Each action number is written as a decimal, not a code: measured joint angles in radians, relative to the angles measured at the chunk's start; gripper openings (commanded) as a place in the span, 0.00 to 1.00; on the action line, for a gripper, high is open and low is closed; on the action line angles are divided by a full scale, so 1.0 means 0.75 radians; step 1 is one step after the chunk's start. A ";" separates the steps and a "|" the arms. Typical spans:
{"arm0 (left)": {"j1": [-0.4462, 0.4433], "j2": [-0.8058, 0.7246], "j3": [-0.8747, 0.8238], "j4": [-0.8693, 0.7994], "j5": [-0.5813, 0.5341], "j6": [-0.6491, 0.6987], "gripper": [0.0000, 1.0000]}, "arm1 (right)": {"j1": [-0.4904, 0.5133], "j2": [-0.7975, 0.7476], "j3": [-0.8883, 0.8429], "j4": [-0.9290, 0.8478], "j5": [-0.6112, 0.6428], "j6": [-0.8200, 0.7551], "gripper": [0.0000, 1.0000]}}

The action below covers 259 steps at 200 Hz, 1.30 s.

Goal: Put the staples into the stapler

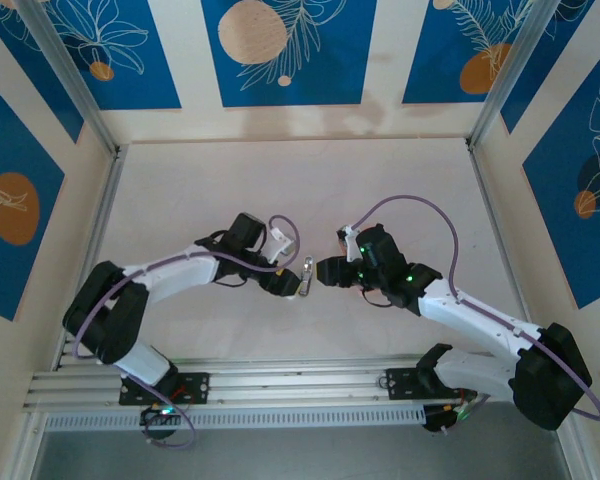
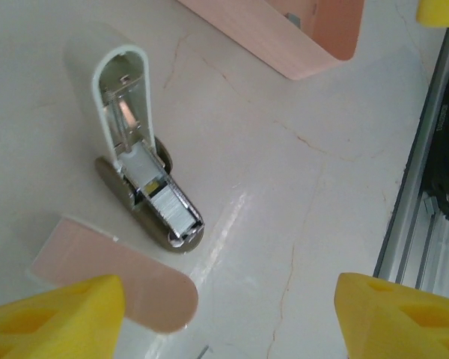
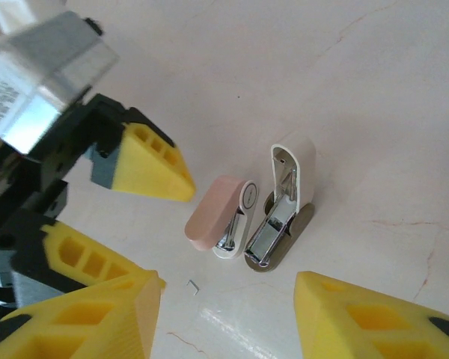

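Note:
A white stapler (image 2: 127,112) stands on the table with its lid swung up. A grey ribbed strip of staples (image 2: 170,212) lies in its open metal channel. The same stapler (image 3: 286,196) sits beside a pink stapler (image 3: 218,213) that lies on its side. One loose staple (image 3: 193,286) rests on the table near them. My left gripper (image 2: 228,329) is open just short of the white stapler, with the pink stapler (image 2: 123,280) by its left finger. My right gripper (image 3: 228,321) is open and holds nothing, facing both staplers. From above, the two grippers (image 1: 282,280) (image 1: 327,272) flank the stapler (image 1: 306,277).
A shallow pink tray (image 2: 284,48) lies beyond the white stapler with a small grey piece (image 2: 291,16) inside. The aluminium rail (image 2: 415,202) runs along the near table edge (image 1: 280,385). The left arm's yellow fingers (image 3: 151,163) stand close to the pink stapler.

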 measured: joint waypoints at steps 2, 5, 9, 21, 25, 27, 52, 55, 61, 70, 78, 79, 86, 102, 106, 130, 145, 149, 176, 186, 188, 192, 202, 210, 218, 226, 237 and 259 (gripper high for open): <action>0.000 -0.007 -0.005 0.004 -0.005 -0.012 0.74 | 0.000 0.000 0.000 0.000 0.002 0.000 0.51; 0.000 -0.022 -0.016 0.015 -0.015 -0.041 0.74 | 0.000 0.000 0.000 0.000 0.003 0.000 0.51; 0.000 -0.043 -0.033 0.028 -0.027 -0.074 0.73 | 0.001 0.000 0.000 0.000 0.003 0.000 0.51; 0.000 -0.085 -0.074 0.064 -0.063 -0.187 0.72 | 0.003 0.001 0.000 0.001 0.003 0.001 0.51; 0.001 -0.091 -0.083 0.075 -0.068 -0.226 0.71 | 0.004 0.002 0.000 0.003 0.003 0.003 0.51; 0.002 -0.093 -0.088 0.082 -0.073 -0.243 0.70 | 0.005 0.003 0.000 0.004 0.004 0.004 0.51; 0.018 -0.083 -0.146 0.158 -0.083 -0.468 0.62 | 0.019 0.020 0.000 0.020 0.008 0.009 0.50; 0.021 -0.081 -0.154 0.168 -0.084 -0.490 0.61 | 0.023 0.022 0.000 0.020 0.008 0.010 0.50; 0.025 -0.078 -0.171 0.193 -0.083 -0.529 0.60 | 0.028 0.025 0.000 0.019 0.013 0.010 0.50; 0.035 -0.074 -0.197 0.235 -0.083 -0.604 0.59 | 0.040 0.025 0.000 0.019 0.022 0.011 0.50; 0.046 -0.068 -0.214 0.264 -0.082 -0.652 0.59 | 0.048 0.025 0.000 0.020 0.030 0.011 0.50; 0.047 -0.068 -0.215 0.266 -0.082 -0.655 0.59 | 0.048 0.025 0.000 0.020 0.031 0.011 0.50; 0.057 -0.060 -0.224 0.286 -0.081 -0.689 0.58 | 0.054 0.025 0.000 0.019 0.038 0.012 0.50; 0.072 -0.035 -0.226 0.322 -0.077 -0.747 0.58 | 0.061 0.024 0.000 0.019 0.048 0.016 0.50; 0.075 -0.028 -0.226 0.332 -0.076 -0.757 0.58 | 0.062 0.022 0.000 0.019 0.051 0.017 0.50; 0.077 0.008 -0.226 0.377 -0.052 -0.796 0.58 | 0.062 0.013 0.000 0.020 0.069 0.025 0.50; 0.077 0.033 -0.226 0.399 -0.030 -0.816 0.57 | 0.068 0.010 0.000 0.020 0.081 0.034 0.50; 0.077 0.040 -0.226 0.405 -0.022 -0.819 0.57 | 0.070 0.009 0.000 0.020 0.086 0.036 0.50; 0.077 0.100 -0.226 0.429 0.017 -0.822 0.51 | 0.079 0.009 -0.001 0.021 0.109 0.045 0.50; 0.077 0.120 -0.226 0.410 0.019 -0.806 0.49 | 0.079 0.009 -0.001 0.020 0.114 0.045 0.50; 0.077 0.123 -0.226 0.406 0.019 -0.801 0.49 | 0.079 0.009 -0.001 0.020 0.114 0.045 0.50; 0.077 0.127 -0.226 0.397 0.019 -0.793 0.48 | 0.079 0.009 -0.001 0.020 0.117 0.045 0.50; 0.077 0.133 -0.226 0.372 0.018 -0.759 0.45 | 0.079 0.008 -0.003 0.020 0.127 0.046 0.50; 0.077 0.133 -0.226 0.360 0.022 -0.737 0.44 | 0.079 0.006 -0.006 0.020 0.134 0.045 0.50; 0.077 0.133 -0.224 0.355 0.023 -0.709 0.42 | 0.079 0.002 -0.011 0.018 0.140 0.046 0.50; 0.077 0.133 -0.224 0.354 0.023 -0.684 0.41 | 0.079 -0.002 -0.015 0.018 0.145 0.046 0.50; 0.077 0.133 -0.224 0.356 0.023 -0.655 0.40 | 0.079 -0.008 -0.017 0.014 0.154 0.046 0.51; 0.077 0.143 -0.224 0.359 0.017 -0.606 0.37 | 0.078 -0.018 -0.018 0.015 0.168 0.045 0.51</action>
